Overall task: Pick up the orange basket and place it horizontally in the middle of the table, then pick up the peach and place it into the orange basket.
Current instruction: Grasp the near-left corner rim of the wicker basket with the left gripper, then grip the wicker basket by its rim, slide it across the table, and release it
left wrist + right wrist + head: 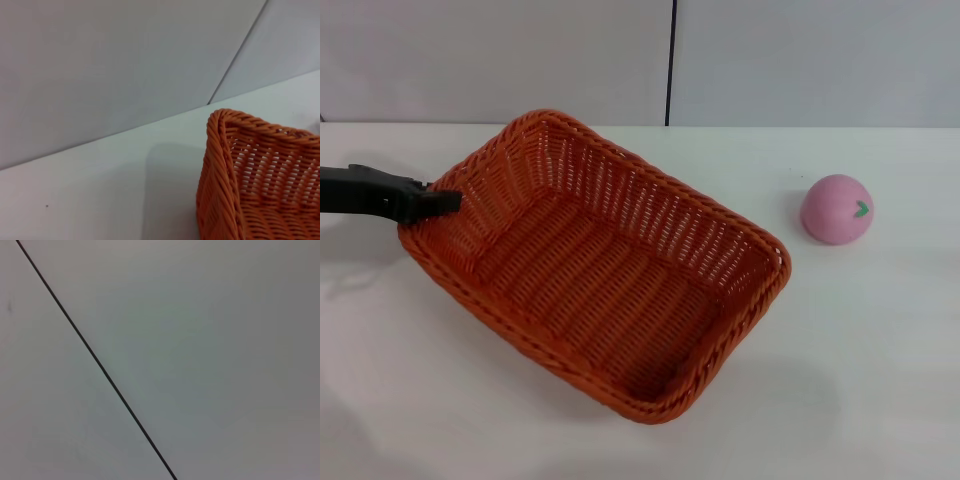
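Note:
The orange basket (600,270) lies diagonally across the white table (880,380), its long axis running from back left to front right. My left gripper (438,203) reaches in from the left edge and is shut on the braided rim of the basket's left short side. One basket corner (260,180) shows close up in the left wrist view. The pink peach (836,209), with a small green leaf mark, rests on the table to the right of the basket and apart from it. My right gripper does not show in any view.
A pale wall with a dark vertical seam (670,60) stands behind the table's far edge. The right wrist view holds only a plain grey surface crossed by a thin dark line (95,357).

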